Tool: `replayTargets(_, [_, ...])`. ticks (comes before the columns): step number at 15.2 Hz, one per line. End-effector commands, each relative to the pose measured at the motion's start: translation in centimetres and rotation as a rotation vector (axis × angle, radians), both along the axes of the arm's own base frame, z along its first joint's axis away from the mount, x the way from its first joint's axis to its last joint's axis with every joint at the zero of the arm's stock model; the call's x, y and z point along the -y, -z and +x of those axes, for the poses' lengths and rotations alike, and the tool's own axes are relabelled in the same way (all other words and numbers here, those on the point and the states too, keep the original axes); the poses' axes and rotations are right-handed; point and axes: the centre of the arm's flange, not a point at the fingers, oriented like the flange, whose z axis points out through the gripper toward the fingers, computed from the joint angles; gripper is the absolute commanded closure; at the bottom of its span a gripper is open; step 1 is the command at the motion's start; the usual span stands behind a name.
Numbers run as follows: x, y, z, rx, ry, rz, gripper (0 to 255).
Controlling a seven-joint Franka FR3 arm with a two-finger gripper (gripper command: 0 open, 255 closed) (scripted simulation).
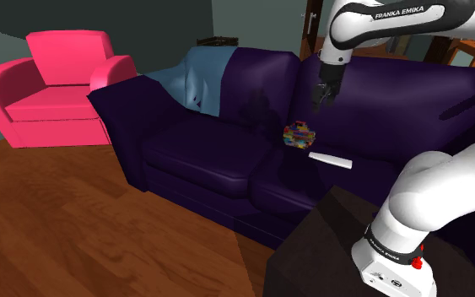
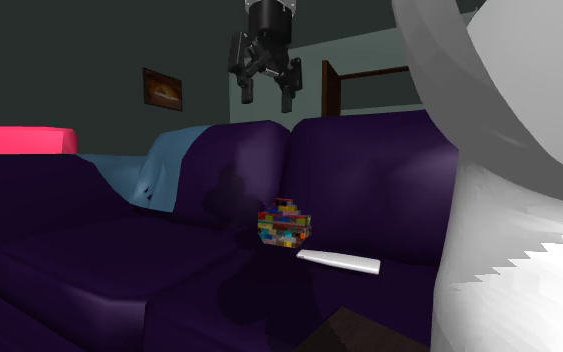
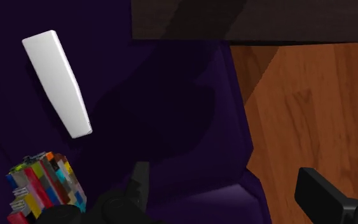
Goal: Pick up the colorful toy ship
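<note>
The toy ship [image 1: 298, 134] is a small block of many-coloured bricks on the seat of a dark purple sofa [image 1: 210, 152]. In the second exterior view the ship [image 2: 284, 224] rests near the seat's back, and my black gripper [image 2: 266, 88] hangs open well above it. The shoulder view has my gripper [image 1: 323, 94] above and slightly right of the ship, in front of the sofa back. Seen from the wrist, the ship [image 3: 44, 188] lies off to one side of my fingers [image 3: 327, 194], which stand apart with nothing between them.
A flat white bar [image 1: 329, 159] lies on the cushion just beside the ship. A blue cloth [image 1: 202, 78] drapes over the sofa back. A pink armchair [image 1: 50, 89] stands at the shoulder view's left on the wooden floor [image 1: 75, 236]. My dark stand [image 1: 320, 253] is close to the sofa front.
</note>
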Motion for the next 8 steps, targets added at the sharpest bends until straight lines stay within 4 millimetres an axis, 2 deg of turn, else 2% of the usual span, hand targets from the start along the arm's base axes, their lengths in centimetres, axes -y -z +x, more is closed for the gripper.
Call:
replayTargets(1, [2.3, 1.8, 0.9, -0.001, -0.006, 0.003, 0])
replayTargets(8, [9.1, 7.2, 4.4, -0.008, -0.025, 0.015, 0])
